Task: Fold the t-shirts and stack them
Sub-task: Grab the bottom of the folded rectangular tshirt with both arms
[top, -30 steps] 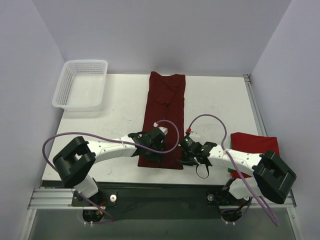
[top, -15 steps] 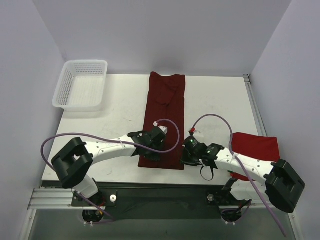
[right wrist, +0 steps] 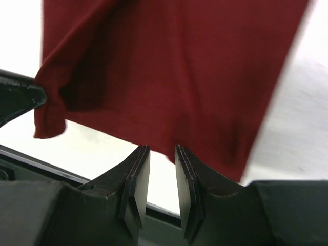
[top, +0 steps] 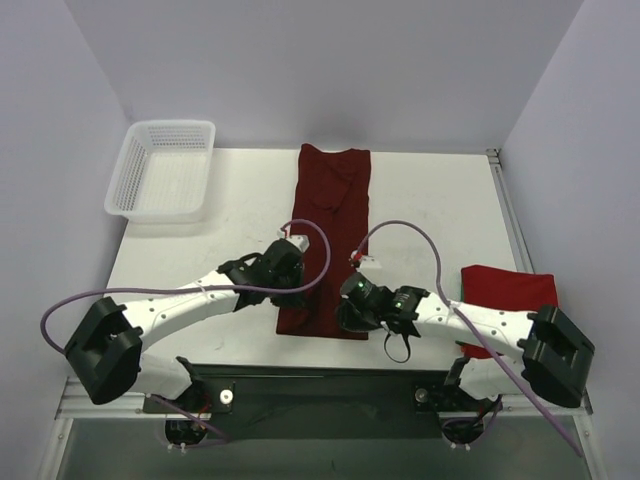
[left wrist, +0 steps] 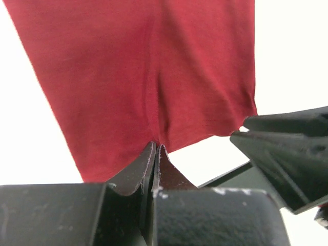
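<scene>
**Ops:** Two shirts show on my overhead view. From the left: the white mesh basket (top: 160, 170) sits at the table's far left corner. The dark maroon t-shirt (top: 332, 215) lies as a long folded strip down the middle, from far edge to near edge. The red t-shirt (top: 508, 288) lies folded by the right edge.

**Desk:** And your jaws?

**Ops:** My left gripper (left wrist: 156, 148) is clamped on the maroon hem at the strip's near left corner, and the cloth puckers into its tips. My right gripper (right wrist: 162, 152) is at the near right corner with its jaws parted. The hem hangs at their mouth, but I can't tell whether it touches.
</scene>
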Controlling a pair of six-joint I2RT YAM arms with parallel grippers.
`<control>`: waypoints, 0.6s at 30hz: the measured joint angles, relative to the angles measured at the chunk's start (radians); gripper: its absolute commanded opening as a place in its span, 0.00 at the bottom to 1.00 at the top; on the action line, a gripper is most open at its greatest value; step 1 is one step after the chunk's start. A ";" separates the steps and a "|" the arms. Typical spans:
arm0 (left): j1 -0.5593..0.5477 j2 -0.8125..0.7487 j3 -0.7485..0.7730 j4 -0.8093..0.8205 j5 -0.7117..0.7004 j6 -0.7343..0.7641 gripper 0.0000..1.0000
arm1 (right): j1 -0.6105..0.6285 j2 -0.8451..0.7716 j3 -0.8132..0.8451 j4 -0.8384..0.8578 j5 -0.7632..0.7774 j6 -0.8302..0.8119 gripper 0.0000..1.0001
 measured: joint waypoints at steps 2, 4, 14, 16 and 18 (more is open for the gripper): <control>0.047 -0.039 -0.037 0.005 0.024 -0.014 0.00 | 0.028 0.062 0.047 0.019 0.015 -0.005 0.27; 0.094 -0.075 -0.071 0.010 0.047 -0.025 0.00 | 0.058 0.138 0.101 0.032 0.029 -0.009 0.26; 0.214 -0.103 -0.169 0.067 0.156 -0.065 0.00 | 0.163 0.399 0.307 -0.026 0.123 -0.005 0.26; 0.221 -0.103 -0.176 0.069 0.169 -0.068 0.00 | 0.177 0.414 0.328 -0.055 0.147 -0.001 0.26; 0.227 -0.103 -0.177 0.075 0.180 -0.068 0.00 | 0.187 0.420 0.345 -0.084 0.169 0.003 0.26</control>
